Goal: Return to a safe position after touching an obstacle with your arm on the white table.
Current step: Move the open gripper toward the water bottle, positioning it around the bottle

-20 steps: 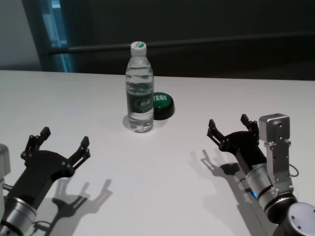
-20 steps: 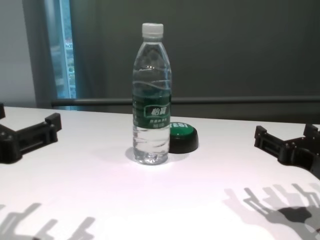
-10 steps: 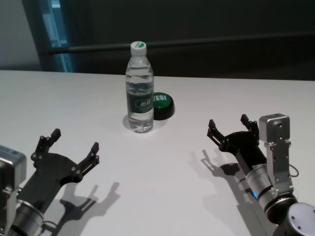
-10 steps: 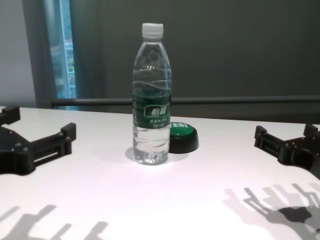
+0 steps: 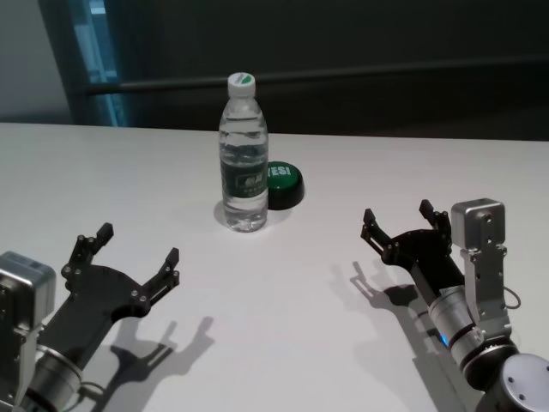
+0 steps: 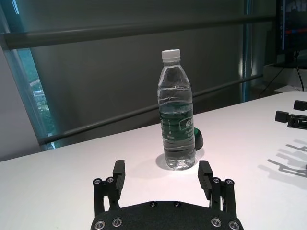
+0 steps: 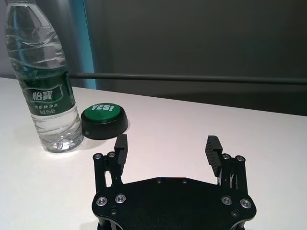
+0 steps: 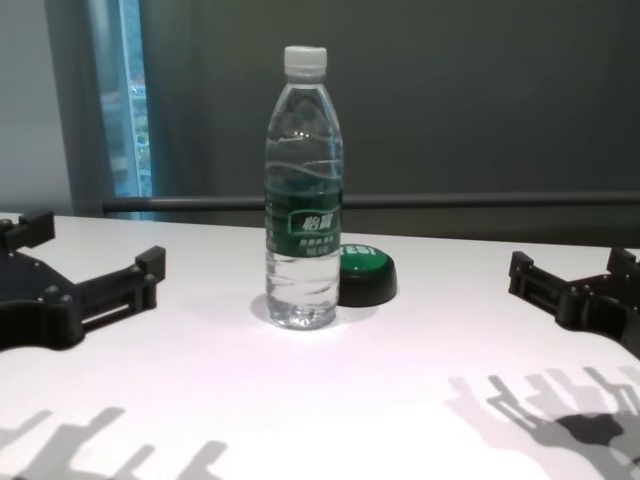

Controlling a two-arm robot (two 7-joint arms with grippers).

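Left gripper (image 5: 137, 243) nearer bottle (image 5: 244, 154), jaws wide.

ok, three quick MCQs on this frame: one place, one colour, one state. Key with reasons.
1. Where is the green button relative to the bottle?
A. Beside it, on the robot's right
B. On top of it
C. At the table's near edge

2. What colour is the bottle's label?
A. Red
B. Dark green
C. Yellow

3. What state is the left gripper in?
A. Shut on the bottle
B. Open, holding nothing
C. Shut on the button

Key: 1 A, head and chest views show the button low on the white table right next to the bottle. 2 B, a dark green band with white writing. 3 B, fingers spread, well short of the bottle; the right gripper is open too.
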